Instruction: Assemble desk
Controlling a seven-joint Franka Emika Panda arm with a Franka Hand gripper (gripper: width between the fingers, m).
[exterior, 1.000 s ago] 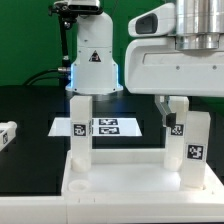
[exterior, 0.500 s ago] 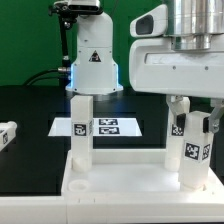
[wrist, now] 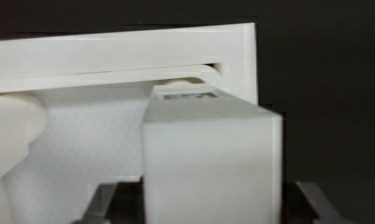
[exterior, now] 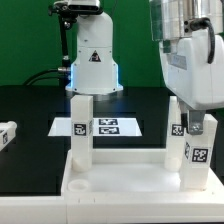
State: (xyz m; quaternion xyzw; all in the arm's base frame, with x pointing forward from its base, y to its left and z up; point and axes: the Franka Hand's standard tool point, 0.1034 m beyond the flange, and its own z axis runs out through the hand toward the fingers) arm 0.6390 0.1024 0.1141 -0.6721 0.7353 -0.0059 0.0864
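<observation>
I have three legs [exterior: 81, 128] standing in the tabletop [exterior: 130, 178], my hand [exterior: 194, 126] pinching the near-right one [exterior: 193, 150]; one remains.

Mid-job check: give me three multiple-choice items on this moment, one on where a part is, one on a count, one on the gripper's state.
1. Where is the loose leg?
A. On the black table at the exterior view's left
B. On the marker board
C. In the gripper

2. How many legs stand upright on the tabletop?
A. One
B. Three
C. Four

3. What is the gripper doing?
A. Open, high above the parts
B. Closed around the near right-hand leg
C. Holding the tabletop

Answers: A, it lies apart at the table edge; B, the left-hand leg and the two right-hand ones; B, the fingers flank that leg's top.
</observation>
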